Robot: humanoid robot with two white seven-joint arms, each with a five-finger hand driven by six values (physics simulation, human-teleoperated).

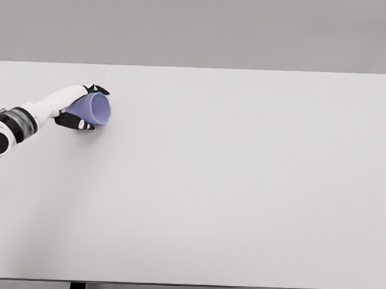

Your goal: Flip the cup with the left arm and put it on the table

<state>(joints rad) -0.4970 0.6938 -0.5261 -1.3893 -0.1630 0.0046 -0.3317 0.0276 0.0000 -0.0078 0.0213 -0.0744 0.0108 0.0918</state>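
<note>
- Biggest thing by far is the white table [242, 197], it fills pretty much the whole head view, with a plain grey wall behind its far edge.
- Two dark table legs [77, 287] poke out under the near edge at the bottom.
- The left arm [29, 118] comes in from the left edge, white with a dark band well back from the hand, and reaches out over the far-left part of the table.
- The left hand [80, 109] is wrapped around the cup, dark fingers [86, 124] curled under its near side and another dark fingertip showing over the top.
- The cup [96, 108] is light purple/blue, tipped on its side in the hand with the open mouth facing right and a bit toward the camera. Can't tell if it's touching the table or held just above it.
</note>
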